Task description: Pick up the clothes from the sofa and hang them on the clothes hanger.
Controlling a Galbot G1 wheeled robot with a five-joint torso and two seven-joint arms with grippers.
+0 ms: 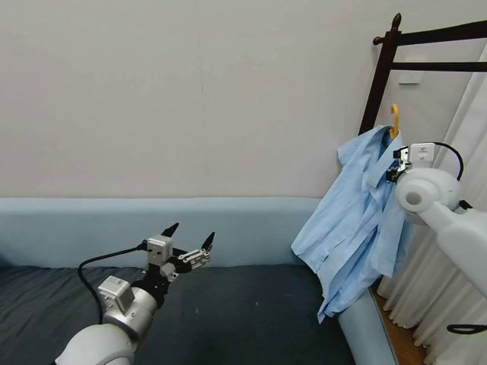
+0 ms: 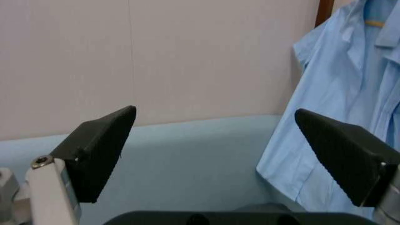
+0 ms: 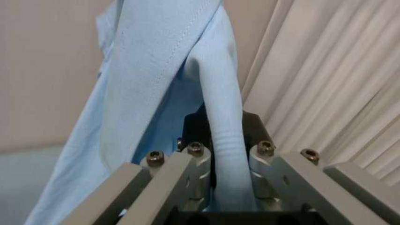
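Note:
A light blue shirt hangs on a yellow hanger, held up beside the dark wooden clothes stand at the right. My right gripper is shut on the shirt near its collar; in the right wrist view a fold of the shirt runs between the closed fingers. My left gripper hovers open over the dark sofa seat, holding nothing. The left wrist view has its two black fingertips wide apart, with the shirt off to one side.
The sofa's pale blue backrest runs along the white wall. White curtains hang behind the stand at the far right. A pale blue armrest borders the seat on the right.

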